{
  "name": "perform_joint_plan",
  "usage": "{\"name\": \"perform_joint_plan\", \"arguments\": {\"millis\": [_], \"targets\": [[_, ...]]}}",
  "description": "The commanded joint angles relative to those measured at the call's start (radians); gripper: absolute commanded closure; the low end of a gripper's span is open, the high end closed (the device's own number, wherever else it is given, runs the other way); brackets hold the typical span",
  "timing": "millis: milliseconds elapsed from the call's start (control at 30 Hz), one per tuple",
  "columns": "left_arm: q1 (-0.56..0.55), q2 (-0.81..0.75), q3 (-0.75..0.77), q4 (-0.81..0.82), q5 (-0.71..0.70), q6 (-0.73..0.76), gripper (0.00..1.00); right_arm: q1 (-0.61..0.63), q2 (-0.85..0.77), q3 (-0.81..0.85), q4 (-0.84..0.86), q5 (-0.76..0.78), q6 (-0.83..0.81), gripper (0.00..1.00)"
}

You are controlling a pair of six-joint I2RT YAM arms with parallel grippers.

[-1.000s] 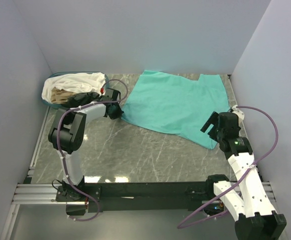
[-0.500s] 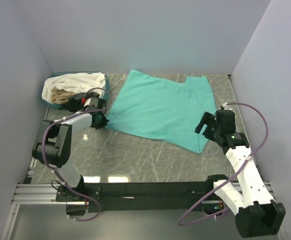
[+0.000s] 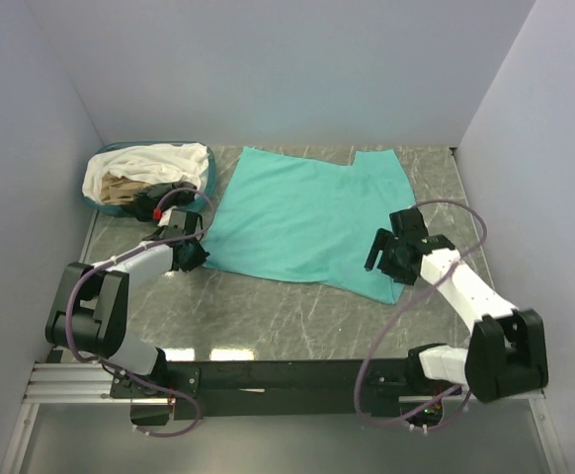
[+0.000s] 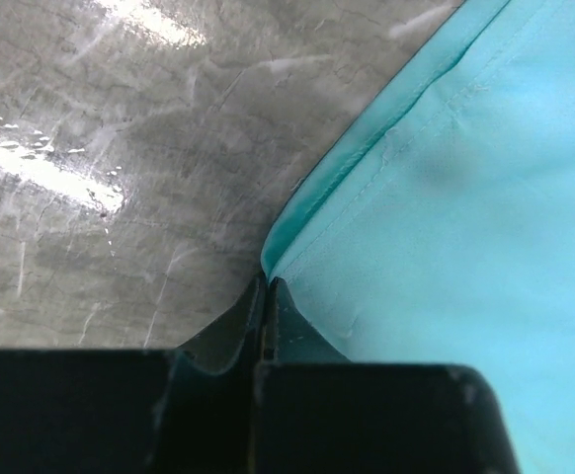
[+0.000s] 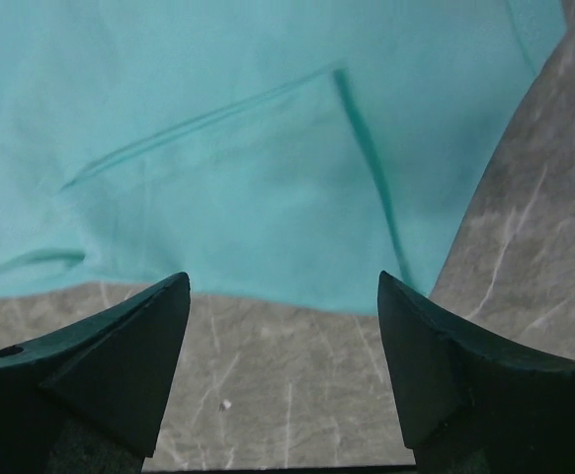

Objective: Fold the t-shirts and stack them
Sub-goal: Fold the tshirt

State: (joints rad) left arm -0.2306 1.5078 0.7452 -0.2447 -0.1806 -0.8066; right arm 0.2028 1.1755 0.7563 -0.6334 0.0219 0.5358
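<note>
A plain teal-green t-shirt [image 3: 307, 212] lies spread flat on the grey marble table [image 3: 268, 306]. My left gripper [image 3: 197, 253] is shut on the shirt's near left corner; in the left wrist view the hem [image 4: 297, 227] runs right into the closed fingertips of that gripper [image 4: 268, 282]. My right gripper [image 3: 380, 259] hovers open over the shirt's near right corner. In the right wrist view the cloth edge [image 5: 297, 286] lies just ahead of that gripper [image 5: 283, 288], with nothing between its fingers. White [image 3: 159, 160], beige [image 3: 120, 188] and black [image 3: 167, 190] shirts sit bunched at the back left.
The bunched shirts fill an oval teal-rimmed basket [image 3: 209, 176] at the back left corner, close to my left arm. Pale walls enclose the table on three sides. A black rail [image 3: 287, 375] with the arm bases runs along the near edge.
My left gripper has dragged the teal shirt leftward and nearer, flattening it. My right gripper has swung in to the left over the shirt's near right corner, jaws slightly narrower.
</note>
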Motion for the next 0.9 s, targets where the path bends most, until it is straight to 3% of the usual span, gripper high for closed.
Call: {"name": "perform_joint_plan", "arguments": {"millis": [0,333,867], "targets": [[-0.003,-0.052,-0.021,0.042,0.018,0.017,0.99,-0.031,0.107,0.089,0.067,0.064,0.007,0.18],[-0.003,-0.081,-0.033,0.059,0.049,0.034,0.99,-0.036,0.386,0.212,0.141,0.115,0.012,0.30],[-0.003,-0.060,-0.026,0.056,0.046,0.040,0.99,-0.039,0.472,0.215,0.170,0.213,0.003,0.48]]}}
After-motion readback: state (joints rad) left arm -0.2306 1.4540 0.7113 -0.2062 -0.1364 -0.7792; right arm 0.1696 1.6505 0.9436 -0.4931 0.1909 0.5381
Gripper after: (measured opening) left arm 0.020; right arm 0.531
